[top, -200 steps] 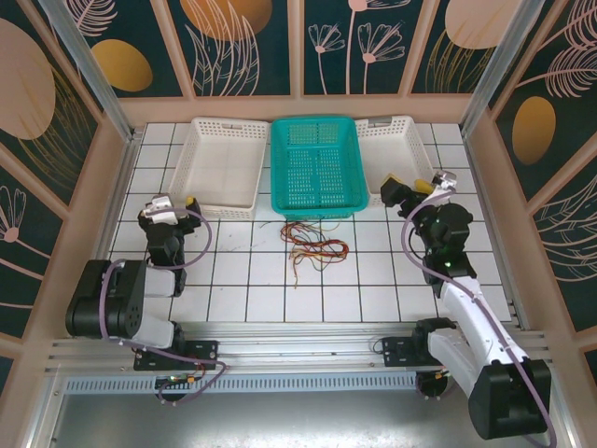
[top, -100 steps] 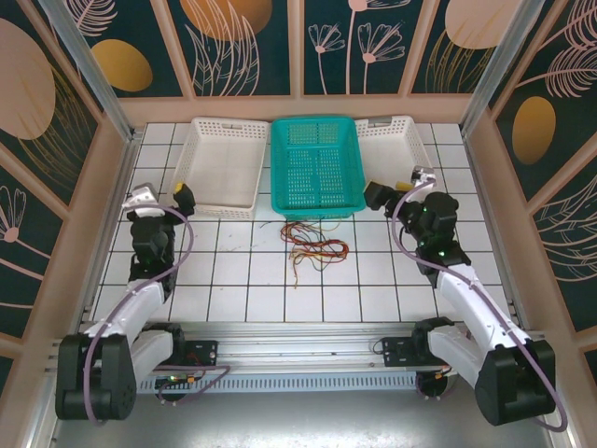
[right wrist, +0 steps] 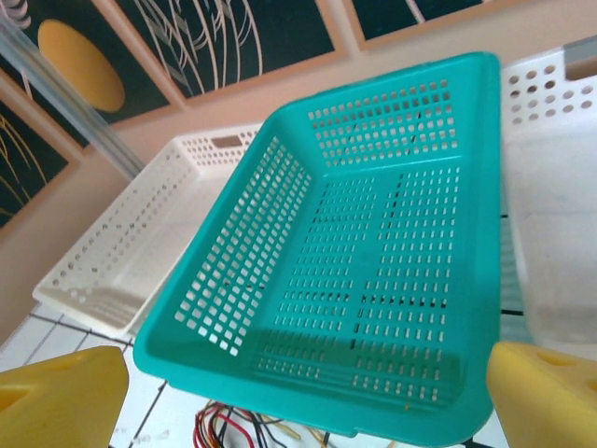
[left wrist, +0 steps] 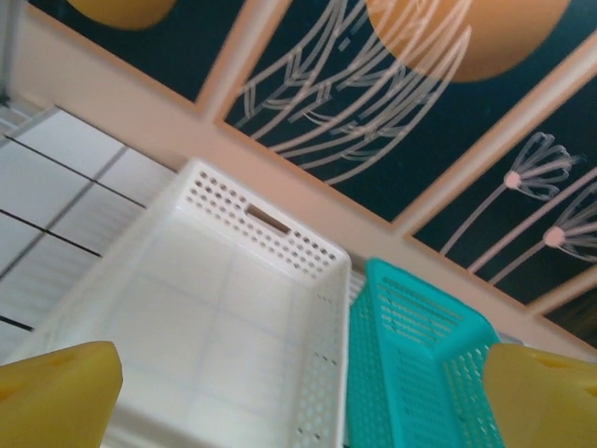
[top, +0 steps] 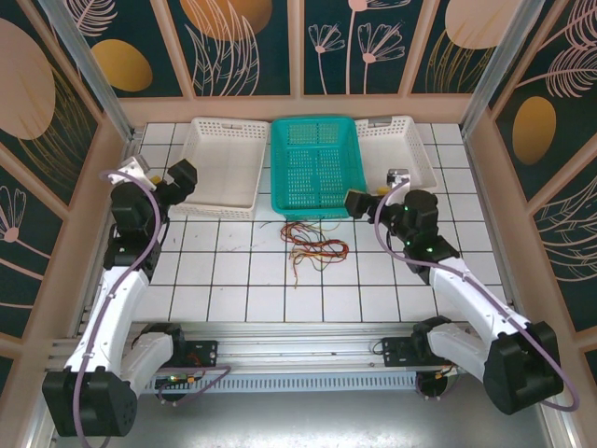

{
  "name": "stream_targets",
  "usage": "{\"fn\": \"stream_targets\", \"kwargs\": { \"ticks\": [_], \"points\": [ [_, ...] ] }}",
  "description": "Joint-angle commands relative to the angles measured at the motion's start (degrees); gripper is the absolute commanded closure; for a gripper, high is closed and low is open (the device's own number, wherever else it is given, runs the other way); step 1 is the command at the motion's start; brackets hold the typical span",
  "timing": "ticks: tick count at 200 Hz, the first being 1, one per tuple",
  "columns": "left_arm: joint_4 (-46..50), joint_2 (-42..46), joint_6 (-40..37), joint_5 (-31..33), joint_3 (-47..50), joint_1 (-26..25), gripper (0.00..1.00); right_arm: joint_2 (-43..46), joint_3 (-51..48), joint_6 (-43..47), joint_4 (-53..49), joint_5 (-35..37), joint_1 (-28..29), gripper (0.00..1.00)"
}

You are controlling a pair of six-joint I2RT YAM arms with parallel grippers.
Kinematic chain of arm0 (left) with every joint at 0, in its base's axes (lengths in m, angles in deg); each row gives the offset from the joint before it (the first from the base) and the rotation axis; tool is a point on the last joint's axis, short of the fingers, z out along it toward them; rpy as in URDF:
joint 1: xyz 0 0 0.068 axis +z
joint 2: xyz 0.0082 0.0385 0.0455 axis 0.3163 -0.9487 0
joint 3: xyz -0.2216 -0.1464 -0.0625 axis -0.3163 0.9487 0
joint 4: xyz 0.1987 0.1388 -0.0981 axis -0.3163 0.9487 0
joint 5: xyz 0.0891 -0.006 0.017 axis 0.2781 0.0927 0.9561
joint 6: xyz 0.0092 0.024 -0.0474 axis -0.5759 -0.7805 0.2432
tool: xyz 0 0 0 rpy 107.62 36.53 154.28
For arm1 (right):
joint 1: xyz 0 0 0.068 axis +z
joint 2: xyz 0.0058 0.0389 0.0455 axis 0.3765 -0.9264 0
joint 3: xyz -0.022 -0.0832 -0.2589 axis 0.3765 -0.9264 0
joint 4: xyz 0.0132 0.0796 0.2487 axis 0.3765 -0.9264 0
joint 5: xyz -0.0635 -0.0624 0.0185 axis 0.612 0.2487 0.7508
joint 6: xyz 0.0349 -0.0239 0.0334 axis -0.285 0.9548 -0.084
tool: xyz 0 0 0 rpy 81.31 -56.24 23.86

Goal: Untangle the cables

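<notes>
Dark floral panels wall in our white tiled table point(top: 252, 280). At its back edge sits the teal basket point(top: 317, 168), with one white basket point(top: 224, 166) tight against its left side and another white basket point(top: 406, 149) tight against its right.

Our left arm point(top: 126, 280) rises well left of the teal basket. The left claw point(top: 179, 176) hangs released over the near corner of the left white basket, its yellow pads point(left wrist: 56, 397) spread wide with nothing between them. Our right claw point(top: 359, 203) hovers just off the teal basket's near right corner, likewise released and empty.

The cables point(top: 314, 245) lie in a loose knot of red, orange, yellow and dark strands on the table just in front of the teal basket.

We judge the step in hand to be the approach. To do it well, we should lower the right claw onto one outlying loop rather than the dense middle, keeping clear of the basket wall. The left claw should then come across for a second strand, so that pulling apart loosens the knot rather than tightening it.
</notes>
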Motion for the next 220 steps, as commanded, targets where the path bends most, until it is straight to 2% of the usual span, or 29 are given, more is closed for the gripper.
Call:
{"fn": "stream_targets", "kwargs": {
  "ticks": [1,34,62,78,108,161,181,220],
  "points": [
    [7.34,1.37,1.43,-7.83,-0.11,0.03,0.01,-1.98,2.76,2.33,-2.17,1.58,2.38,0.01],
    [14.16,3.14,-0.59,-0.59,0.95,0.09,0.02,-6.06,4.44,3.92,-4.56,4.38,7.04,0.01],
    [15.52,5.36,1.09,-3.40,3.27,0.13,0.01,-10.08,6.61,6.12,-7.40,9.21,11.40,0.01],
    [17.05,6.91,2.19,-2.60,4.43,0.06,0.01,-11.65,7.40,6.68,-8.30,10.67,13.44,0.01],
    [19.41,8.69,3.11,-1.59,5.51,0.01,0.01,-13.20,7.93,6.67,-9.42,11.46,15.61,0.01],
    [15.84,10.18,6.67,-3.36,11.14,-0.43,0.02,-18.90,9.96,4.13,-13.41,13.07,19.14,0.01],
    [14.42,9.38,7.16,-3.22,12.44,-1.88,0.01,-21.41,11.28,3.24,-15.20,14.12,20.55,0.02],
    [13.84,7.52,6.51,1.52,11.63,-7.41,0.01,-24.69,12.39,1.71,-18.22,18.33,22.28,0.03]
  ]
}}
